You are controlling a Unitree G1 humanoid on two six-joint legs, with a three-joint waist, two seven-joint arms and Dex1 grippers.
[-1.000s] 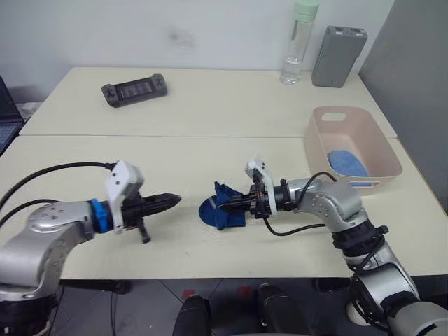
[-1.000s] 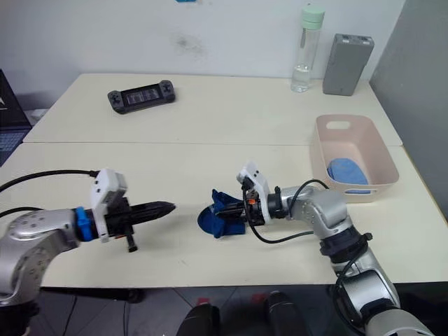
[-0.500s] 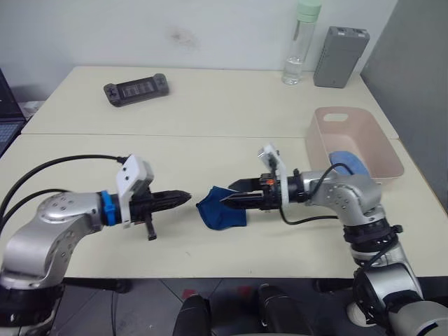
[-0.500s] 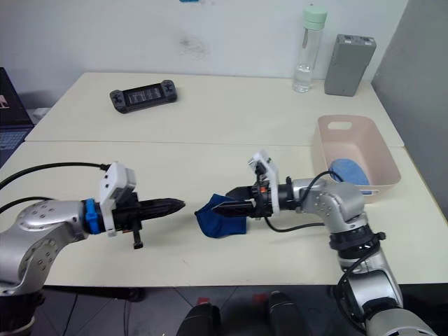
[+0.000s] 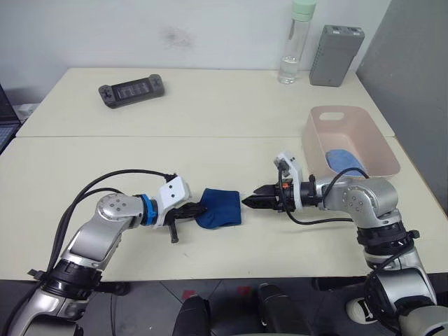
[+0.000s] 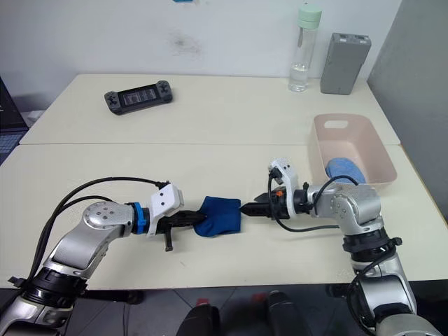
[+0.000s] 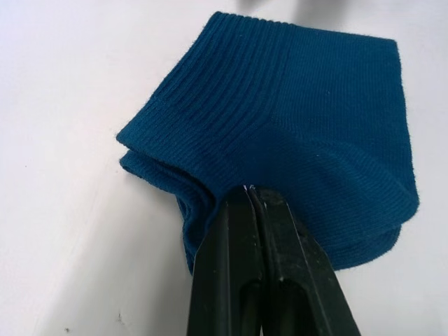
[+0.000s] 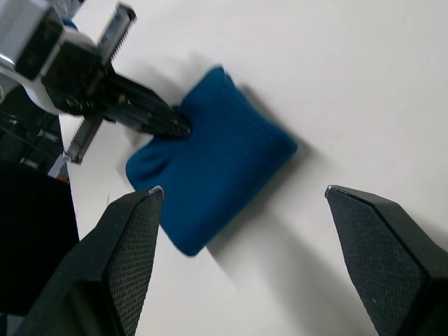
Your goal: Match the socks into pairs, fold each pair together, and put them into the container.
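Likely the folded navy pair [image 5: 218, 208] on the table unfolds if lifted, since the closed left tool [image 5: 192, 211] only presses on its edge while the right tool [image 5: 250, 201] stands wide open beside it.

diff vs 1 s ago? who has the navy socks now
The right hand let go of the folded navy socks and drew back toward the pink bin, fingers open. The left hand moved in and is shut at the bundle's edge. The bundle now lies flat on the table. Light blue socks stayed in the bin.
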